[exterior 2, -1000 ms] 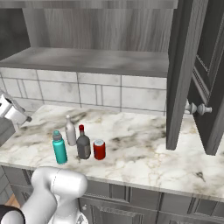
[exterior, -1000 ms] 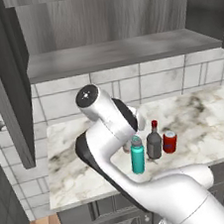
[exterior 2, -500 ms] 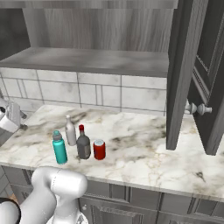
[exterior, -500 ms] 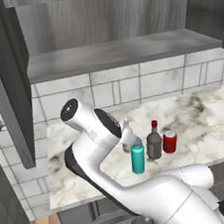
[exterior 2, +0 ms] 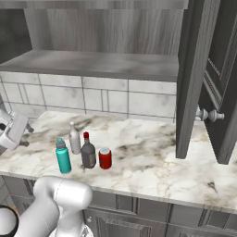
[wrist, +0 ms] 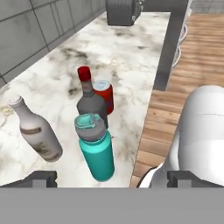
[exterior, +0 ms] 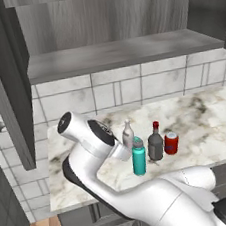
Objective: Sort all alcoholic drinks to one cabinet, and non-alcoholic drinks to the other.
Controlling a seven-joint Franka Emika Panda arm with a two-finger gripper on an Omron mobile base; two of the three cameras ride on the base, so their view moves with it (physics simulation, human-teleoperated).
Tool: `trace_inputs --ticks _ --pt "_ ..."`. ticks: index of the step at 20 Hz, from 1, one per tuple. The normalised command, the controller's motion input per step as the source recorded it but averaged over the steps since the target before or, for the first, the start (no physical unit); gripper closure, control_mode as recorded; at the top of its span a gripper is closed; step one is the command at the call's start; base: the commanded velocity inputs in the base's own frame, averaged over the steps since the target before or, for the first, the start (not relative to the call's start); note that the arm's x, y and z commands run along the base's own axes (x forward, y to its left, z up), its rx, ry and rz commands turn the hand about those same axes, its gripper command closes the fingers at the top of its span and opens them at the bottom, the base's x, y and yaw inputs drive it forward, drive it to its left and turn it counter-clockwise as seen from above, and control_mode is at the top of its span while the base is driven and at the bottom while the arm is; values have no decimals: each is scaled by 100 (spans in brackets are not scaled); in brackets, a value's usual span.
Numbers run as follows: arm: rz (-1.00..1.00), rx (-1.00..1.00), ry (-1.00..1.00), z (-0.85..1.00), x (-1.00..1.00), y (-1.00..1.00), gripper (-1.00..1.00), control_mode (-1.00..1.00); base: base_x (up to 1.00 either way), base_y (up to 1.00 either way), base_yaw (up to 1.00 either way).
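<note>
Two finger tips of your gripper (wrist: 111, 177) stand wide apart, holding nothing, at the hand view's bottom, just below the teal bottle (wrist: 96, 148), with pale bottle (wrist: 37, 131) left, red-capped bottle (wrist: 90, 103) and red can (wrist: 104, 95) above.

counter right of the drinks: I see bare marble counter (exterior 2: 152, 171) from the red can (exterior 2: 105, 158) to the hanging door.
drink cluster: teal bottle (exterior 2: 62, 156), pale bottle (exterior 2: 74, 138), dark bottle (exterior 2: 88, 152) and can stand close together, narrow gaps only.
cabinet shelf (exterior 2: 102, 65): open front, bare surface above the drinks.
right door (exterior 2: 190, 78): swung out over the counter, blocking that side.
left door (exterior: 4, 79): open, edging the left approach.
</note>
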Motion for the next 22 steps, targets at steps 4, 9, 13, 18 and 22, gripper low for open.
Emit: trace_inputs --ticks 4,9,13,18,22 --pt "-20 -4 -2 -21 9 0 -100 -100 0 0 0" --pt "-17 -5 0 -11 17 0 -100 -100 0 0 0" --pt "-6 -3 0 -16 19 0 -100 -100 0 0 0" --pt "0 -1 0 -21 17 0 -100 -100 0 0 0" --pt "0 0 0 -26 10 -1 -100 -100 0 0 0"
